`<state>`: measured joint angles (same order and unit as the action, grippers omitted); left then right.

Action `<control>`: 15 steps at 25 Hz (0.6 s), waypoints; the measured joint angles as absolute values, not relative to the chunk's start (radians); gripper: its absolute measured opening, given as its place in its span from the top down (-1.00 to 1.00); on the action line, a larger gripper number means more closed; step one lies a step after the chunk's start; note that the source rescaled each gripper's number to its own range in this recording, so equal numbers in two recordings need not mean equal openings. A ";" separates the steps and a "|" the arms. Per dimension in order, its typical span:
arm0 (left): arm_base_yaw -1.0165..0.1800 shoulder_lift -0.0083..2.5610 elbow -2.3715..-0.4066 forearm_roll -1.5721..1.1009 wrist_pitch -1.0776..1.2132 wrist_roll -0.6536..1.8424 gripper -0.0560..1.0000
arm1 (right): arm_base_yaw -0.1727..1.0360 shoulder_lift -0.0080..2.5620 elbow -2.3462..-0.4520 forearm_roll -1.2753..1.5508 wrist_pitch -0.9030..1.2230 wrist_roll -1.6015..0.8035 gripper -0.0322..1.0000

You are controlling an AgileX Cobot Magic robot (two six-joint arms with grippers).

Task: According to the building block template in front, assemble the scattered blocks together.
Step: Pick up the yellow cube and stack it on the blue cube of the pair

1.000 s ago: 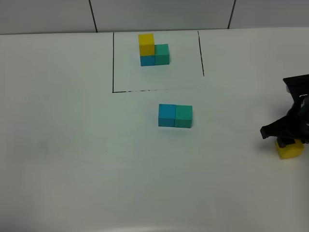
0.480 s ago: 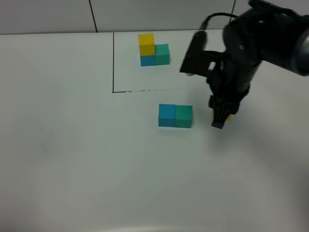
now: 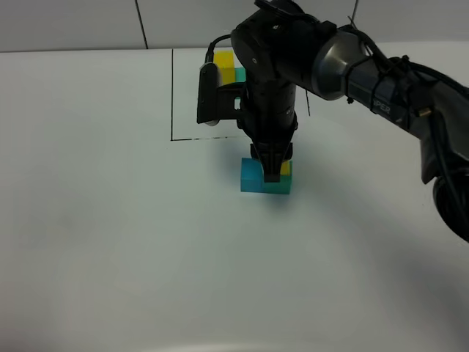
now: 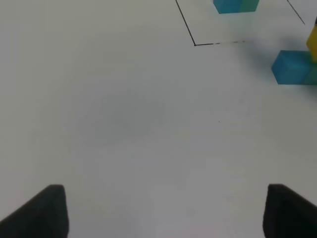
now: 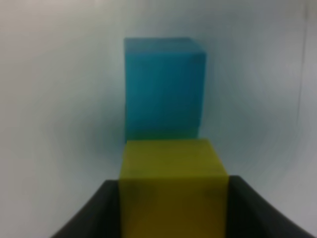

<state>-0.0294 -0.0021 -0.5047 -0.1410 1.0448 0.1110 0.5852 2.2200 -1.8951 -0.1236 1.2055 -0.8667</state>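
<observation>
right arm (image 3: 344, 59) outstretched, jaws clamped

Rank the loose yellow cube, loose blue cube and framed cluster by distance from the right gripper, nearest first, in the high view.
1. Yellow cube, held in the right gripper.
2. Blue cube, just to its left.
3. Framed cluster, farthest, at the back.

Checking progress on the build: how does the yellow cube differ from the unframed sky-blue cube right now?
The yellow cube is clamped between the right gripper's jaws; the sky-blue cube lies free on the table. The yellow cube is raised over the teal-green cube; the sky-blue cube sits beside it, touching. Both are plain cubes of similar size.
</observation>
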 joint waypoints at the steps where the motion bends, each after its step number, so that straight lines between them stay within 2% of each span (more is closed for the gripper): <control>1: -0.029 -0.002 -0.505 -0.141 1.045 0.111 -0.38 | 0.585 2.235 -1.908 -0.124 1.207 -0.876 0.90; 15: -0.029 -0.002 -0.505 -0.141 1.045 0.111 -0.38 | 0.585 2.254 -1.954 -0.014 1.185 -0.924 0.90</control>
